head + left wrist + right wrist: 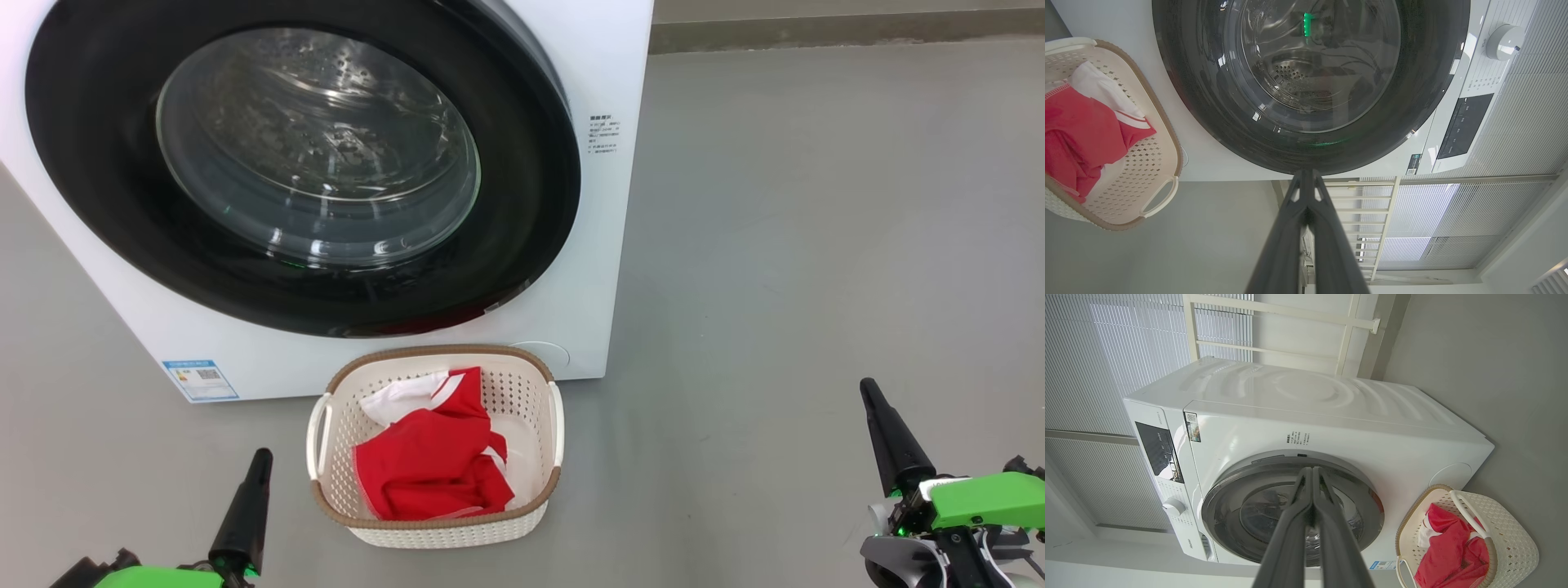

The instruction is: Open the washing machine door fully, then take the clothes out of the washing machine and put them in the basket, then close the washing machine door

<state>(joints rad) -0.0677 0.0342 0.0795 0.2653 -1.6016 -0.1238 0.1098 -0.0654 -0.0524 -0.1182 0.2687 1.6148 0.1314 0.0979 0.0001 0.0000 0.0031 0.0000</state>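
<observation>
Lying in a loose heap inside the basket (558, 425), the clothes (433, 465) are a bundle of bright red fabric, with a white panel showing toward the basket's far left corner. The basket stands on the grey floor (816, 245), just in front of the washing machine (588, 269), below the right part of its front. Whether it touches the machine cannot be told.

The washing machine door (310, 163) lies shut, its glossy black rim flat against the white front. Through the bulging glass the perforated steel drum shows. A small blue label sticker (200, 380) sits low on the left of the machine's front, left of the basket.

The left gripper (262, 457) hangs at the near left, beside the basket but apart from it, its jaws pressed together with nothing between them. The right gripper (870, 394) is at the near right over bare floor, well apart from the basket, and its jaws are likewise closed on nothing.

In the left wrist view the closed fingers point toward the edge of the door's black rim. In the right wrist view they lie across the door, and the dark control panel (1157, 451) and a white dial (1173, 506) show beside it.
</observation>
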